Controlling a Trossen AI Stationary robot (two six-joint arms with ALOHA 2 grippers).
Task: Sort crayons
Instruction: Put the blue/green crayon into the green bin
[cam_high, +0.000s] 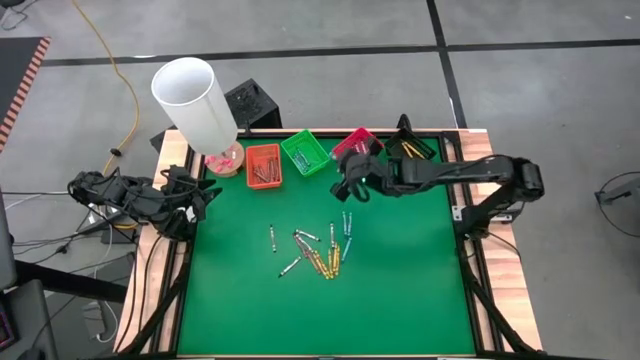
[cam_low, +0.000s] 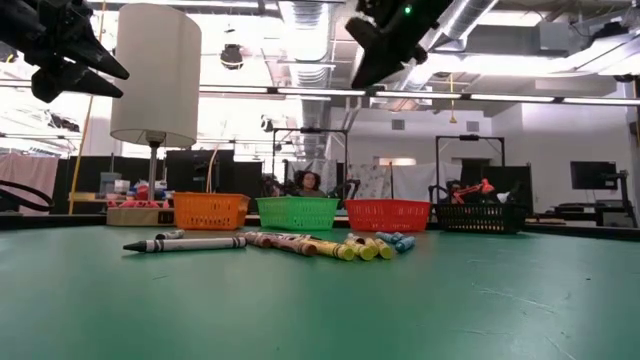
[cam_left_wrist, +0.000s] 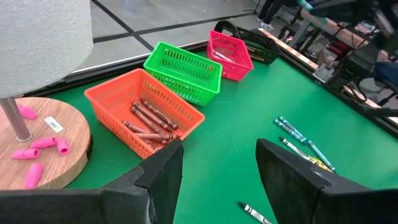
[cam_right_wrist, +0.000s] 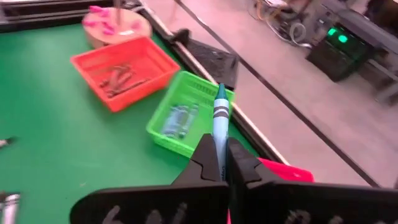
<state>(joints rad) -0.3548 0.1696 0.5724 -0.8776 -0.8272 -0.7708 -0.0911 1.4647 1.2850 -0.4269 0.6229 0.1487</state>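
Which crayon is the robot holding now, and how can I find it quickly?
Look above the row of baskets at the table's far edge, where the right gripper hangs near the green basket. Shut between its fingers stands a teal-blue crayon. It alone is off the mat; the other loose crayons lie mid-table.

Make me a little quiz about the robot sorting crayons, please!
1. True or false: the right gripper has its jaws shut on a blue crayon.
2. Which basket holds brown crayons: A the orange basket, B the green basket, C the pink basket?
3. Fill in: the left gripper waits with its jaws ____.

Key: 1 true. 2 A. 3 open.
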